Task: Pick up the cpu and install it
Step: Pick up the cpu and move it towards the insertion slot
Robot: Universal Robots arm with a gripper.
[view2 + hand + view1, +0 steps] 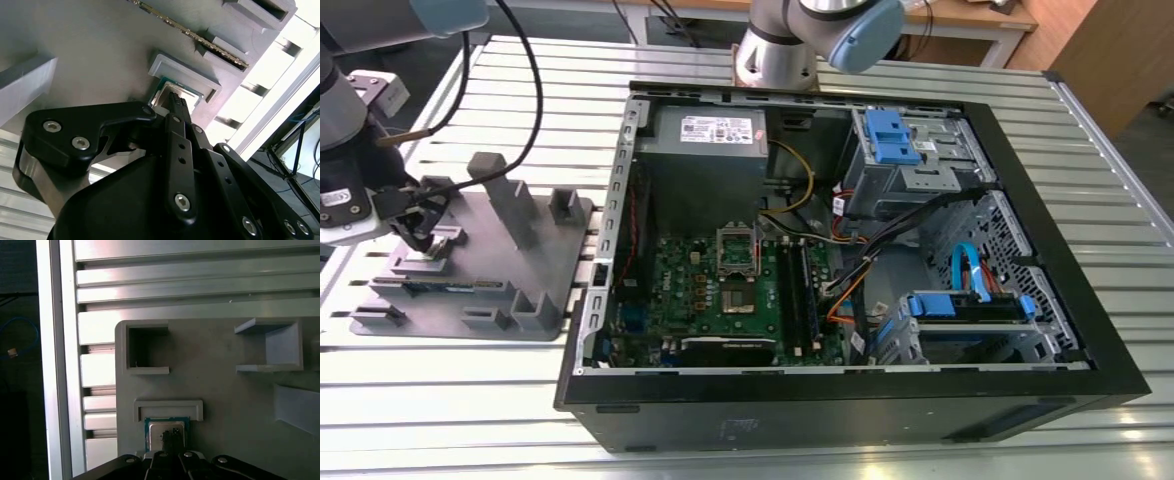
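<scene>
The black gripper [171,439] points straight down at the cpu [156,432], a small square chip with a shiny silver top lying flat in a walled recess of the matte grey plastic holder [225,405] beneath it. The gripper is closed, gripping nothing. The recess's raised wall stands just beyond the tip, so an off-centre or tilted lift could snag the chip's edge and drop it.
</scene>
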